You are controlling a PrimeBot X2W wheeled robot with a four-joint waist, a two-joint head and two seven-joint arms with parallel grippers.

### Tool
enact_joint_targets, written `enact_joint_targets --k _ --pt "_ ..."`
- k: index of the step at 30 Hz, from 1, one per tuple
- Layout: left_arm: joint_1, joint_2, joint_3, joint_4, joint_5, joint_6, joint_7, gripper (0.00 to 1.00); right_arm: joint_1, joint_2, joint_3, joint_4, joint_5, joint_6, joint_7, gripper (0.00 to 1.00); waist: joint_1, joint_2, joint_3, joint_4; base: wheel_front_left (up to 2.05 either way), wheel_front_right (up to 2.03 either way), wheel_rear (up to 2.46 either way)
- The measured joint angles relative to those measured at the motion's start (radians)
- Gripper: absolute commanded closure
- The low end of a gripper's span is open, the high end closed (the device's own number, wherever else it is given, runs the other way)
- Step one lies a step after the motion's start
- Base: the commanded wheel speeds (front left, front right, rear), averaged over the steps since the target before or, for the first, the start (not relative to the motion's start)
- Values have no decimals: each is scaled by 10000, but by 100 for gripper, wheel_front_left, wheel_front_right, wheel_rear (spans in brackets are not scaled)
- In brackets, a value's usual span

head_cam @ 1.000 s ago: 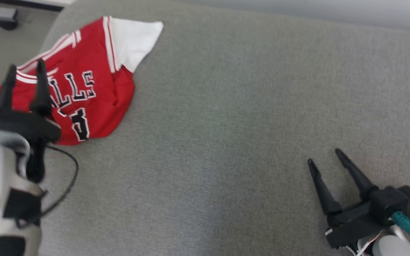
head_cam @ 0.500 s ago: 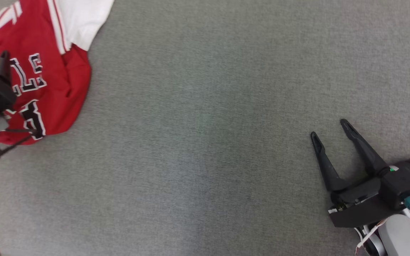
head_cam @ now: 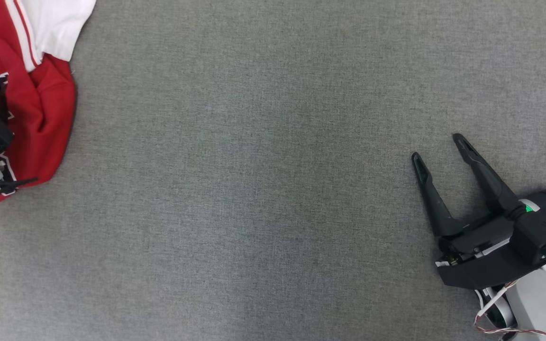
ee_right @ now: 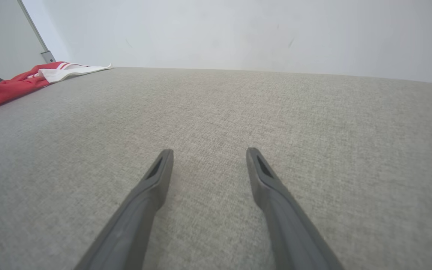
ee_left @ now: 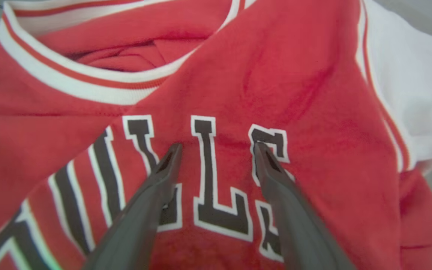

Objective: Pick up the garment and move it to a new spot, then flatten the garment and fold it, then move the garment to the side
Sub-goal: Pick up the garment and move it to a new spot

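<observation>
Garment (head_cam: 40, 109): red jersey with white-and-red striped trim, a white sleeve and black white-edged lettering, lying crumpled at the far left of the grey cloth-covered counter (head_cam: 254, 189), partly cut off by the left edge of the head view. In the left wrist view the jersey (ee_left: 313, 112) lies close under the camera, collar opening at upper left, white sleeve at right, folds across the chest. Left gripper (ee_left: 216, 150): fingers spread wide, tips over the letters, one letter between them; nothing gripped; cannot tell whether the tips touch the cloth. Right gripper (head_cam: 436, 148): well apart from the jersey, at the lower right of the head view, fingers spread wide, low over bare counter, holding nothing. From the right wrist view the right gripper (ee_right: 208, 152) points across open grey cloth; the jersey (ee_right: 6, 90) shows as a low red and white heap at far left, pale wall (ee_right: 238, 33) behind.
</observation>
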Motion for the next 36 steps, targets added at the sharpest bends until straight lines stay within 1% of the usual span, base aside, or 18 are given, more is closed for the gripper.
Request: enact_joint_targets --k 7,8,9,10,12,15,16,19,25,27,31,36 --pt "-168 98 -81 349 -40 38 61 0 -72 6 -52 -100 -4 10 -8 0 0 0 243 -145 0 0 0" --pt "-178 100 -90 374 -73 29 67 76 -93 6 -52 -100 -4 10 -8 0 0 0 259 -158 0 0 0" --pt "-188 105 -113 403 -94 -61 61 100 -105 6 -61 -100 -4 10 -8 0 0 0 271 -173 0 0 0" --pt "-185 104 -142 401 -94 -171 -23 100 -109 15 -65 -100 -6 10 -8 0 1 1 265 -176 0 0 0" --pt "-142 92 -176 347 -94 -251 -487 100 -123 65 -75 -98 -13 10 -8 0 3 4 232 -185 0 0 0" --pt "78 94 -251 178 -82 -401 -1373 100 -137 153 -105 -38 -23 10 -8 0 6 6 132 -196 0 0 0" --pt "189 102 -307 38 -54 -489 -1998 100 -143 219 -127 46 -23 8 -8 0 6 8 29 -201 0 0 0" --pt "341 142 -464 -209 81 -600 -2947 100 -146 336 -174 196 -21 2 -2 0 8 9 -159 -209 0 0 0" --pt "611 226 -853 -757 286 -840 -4481 100 -120 608 -222 560 19 -52 38 0 9 11 -671 -218 0 0 0" --pt "690 199 -890 -1003 286 -884 -4813 100 -49 732 -201 694 56 -52 81 0 10 12 -891 -231 0 0 0" --pt "899 142 -1043 -1638 261 -934 -5145 100 341 1034 -157 965 144 -54 121 0 9 11 -1421 -277 0 0 0" --pt "1248 84 -1413 -2560 337 -972 -5235 100 797 1415 -84 1223 288 -54 161 0 6 9 -2202 -387 0 0 0"
